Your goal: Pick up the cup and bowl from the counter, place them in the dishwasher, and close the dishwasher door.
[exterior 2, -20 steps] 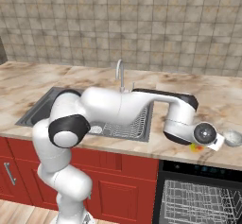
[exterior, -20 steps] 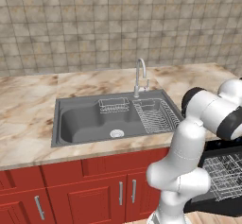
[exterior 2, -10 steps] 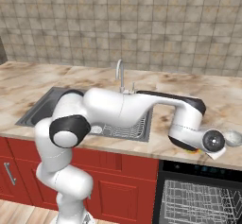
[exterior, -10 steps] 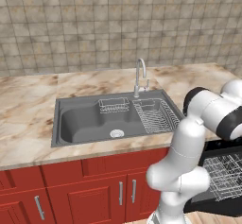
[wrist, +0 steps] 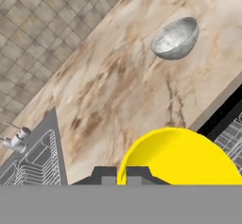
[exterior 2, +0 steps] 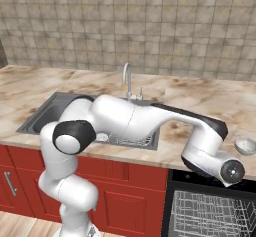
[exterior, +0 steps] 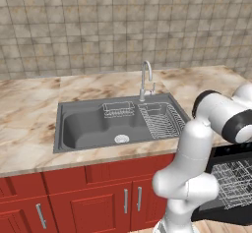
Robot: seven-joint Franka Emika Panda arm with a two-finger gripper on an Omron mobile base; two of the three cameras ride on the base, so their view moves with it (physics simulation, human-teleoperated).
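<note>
A: Starting big: where along the counter [exterior 2: 197, 98]?

B: At its front edge, right of the sink [exterior: 93, 126], directly above the dishwasher [exterior 2: 212, 211]. Standing open, white rack [exterior 2: 200, 213] exposed below the counter's front edge.

A: And the bowl [exterior 2: 245, 145]?

B: Upright on the counter, near the front edge toward the right end, well apart from the sink. Seen from the hand as grey, ahead and beyond the cup [wrist: 182, 159], untouched.

A: The cup, then?

B: Off the counter, pinched in the gripper [wrist: 122, 176], fingers clamped on its yellow rim. Hanging just past the counter's front edge.

A: Which way to the rack from there?

B: Down and slightly outward from the counter edge, judging by the wire grid beside the cup in the hand view. Probably a lowering move next. Long axis of the cup hard to tell from this close.

A: Counts?

B: One counter, one dishwasher, one sink, one bowl, one cup, one gripper.
</note>
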